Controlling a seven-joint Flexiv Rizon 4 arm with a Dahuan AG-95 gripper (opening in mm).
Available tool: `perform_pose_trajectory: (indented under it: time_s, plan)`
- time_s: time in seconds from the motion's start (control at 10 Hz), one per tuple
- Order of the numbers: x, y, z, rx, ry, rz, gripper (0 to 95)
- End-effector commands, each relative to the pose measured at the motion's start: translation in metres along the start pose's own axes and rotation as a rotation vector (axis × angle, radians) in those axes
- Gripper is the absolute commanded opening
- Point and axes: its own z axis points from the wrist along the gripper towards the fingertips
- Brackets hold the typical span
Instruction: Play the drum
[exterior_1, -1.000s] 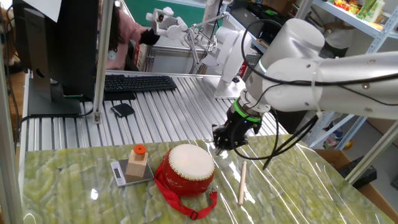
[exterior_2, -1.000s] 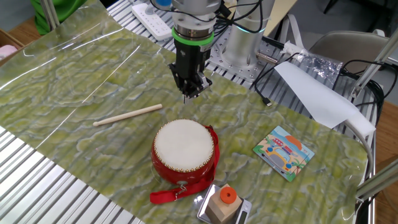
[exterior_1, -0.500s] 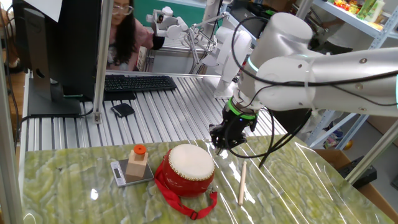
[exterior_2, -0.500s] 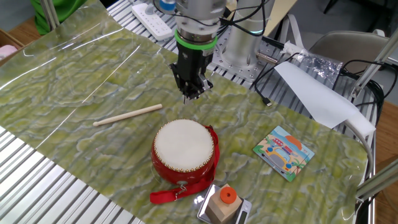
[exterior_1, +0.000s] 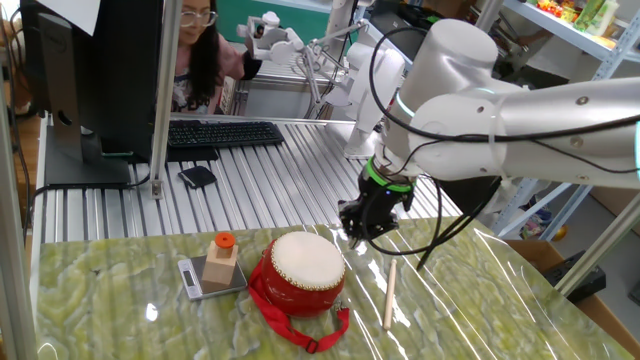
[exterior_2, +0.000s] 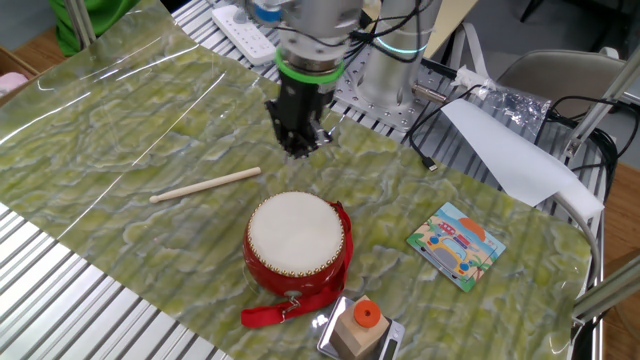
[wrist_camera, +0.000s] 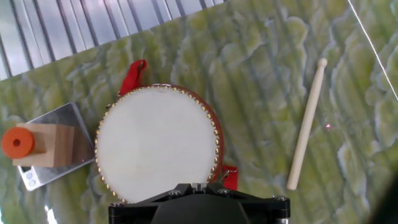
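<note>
The drum (exterior_1: 303, 270) (exterior_2: 295, 243) (wrist_camera: 155, 142) has a red body, a cream skin top and a red strap (exterior_2: 285, 309), and it stands on the green marbled mat. My gripper (exterior_1: 356, 236) (exterior_2: 299, 150) (wrist_camera: 197, 186) hangs above the mat just behind the drum. It is shut, with nothing between its fingers. A wooden drumstick (exterior_1: 389, 293) (exterior_2: 205, 185) (wrist_camera: 306, 126) lies flat on the mat beside the drum, apart from the gripper.
A wooden block with an orange cap (exterior_1: 221, 259) (exterior_2: 359, 327) (wrist_camera: 38, 144) stands on a small scale next to the drum. A colourful picture card (exterior_2: 456, 245) lies on the mat. Behind the mat are a keyboard (exterior_1: 220, 133), a monitor and a person.
The gripper has shifted slightly sideways toward the drumstick's side, still shut and above the mat. The drum and stick have not moved.
</note>
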Motion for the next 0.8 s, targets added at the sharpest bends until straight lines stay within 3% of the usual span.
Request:
perform_pose_trajectory:
  time_s: [0.1,0.3,0.6,0.7,0.8]
  plan:
    - [-0.003,-0.024,-0.007,0.005,0.034,-0.014,0.0]
    - [-0.006,-0.041,-0.006,0.014,0.065,-0.002,0.0]
    - [-0.01,-0.049,-0.003,0.039,0.059,0.051,0.0]
    - [-0.011,-0.05,-0.003,0.09,0.045,0.049,0.0]
    - [-0.011,-0.051,-0.003,0.122,0.039,0.053,0.0]
